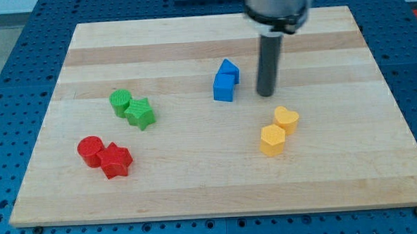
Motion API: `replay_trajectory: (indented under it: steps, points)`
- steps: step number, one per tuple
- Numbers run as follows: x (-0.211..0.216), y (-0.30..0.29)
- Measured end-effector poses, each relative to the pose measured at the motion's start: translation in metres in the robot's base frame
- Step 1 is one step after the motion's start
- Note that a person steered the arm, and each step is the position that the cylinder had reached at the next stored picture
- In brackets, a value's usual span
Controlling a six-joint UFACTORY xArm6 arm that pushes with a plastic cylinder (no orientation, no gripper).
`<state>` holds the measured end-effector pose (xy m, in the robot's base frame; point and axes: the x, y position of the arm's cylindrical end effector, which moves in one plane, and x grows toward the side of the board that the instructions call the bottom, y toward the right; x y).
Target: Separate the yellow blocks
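Two yellow blocks touch each other at the view's lower right: a yellow heart [287, 118] and, just below-left of it, a yellow hexagon [271, 139]. My rod comes down from the view's top and my tip [266, 94] rests on the board a little above the heart and slightly to its left, apart from it. My tip stands to the right of the blue blocks, not touching them.
Two blue blocks [225, 81] sit together left of my tip. A green cylinder [120, 102] and green star [141, 113] touch at the left. A red cylinder [91, 150] and red star [116, 160] touch at the lower left. The wooden board [338, 189] lies on a blue perforated table.
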<state>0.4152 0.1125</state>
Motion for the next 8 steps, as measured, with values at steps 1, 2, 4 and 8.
replay_trajectory:
  steps: [1,2,4,8]
  points:
    - [0.003,0.062]
    - [0.032,0.083]
    - [0.054,0.034]
    - [0.101,0.019]
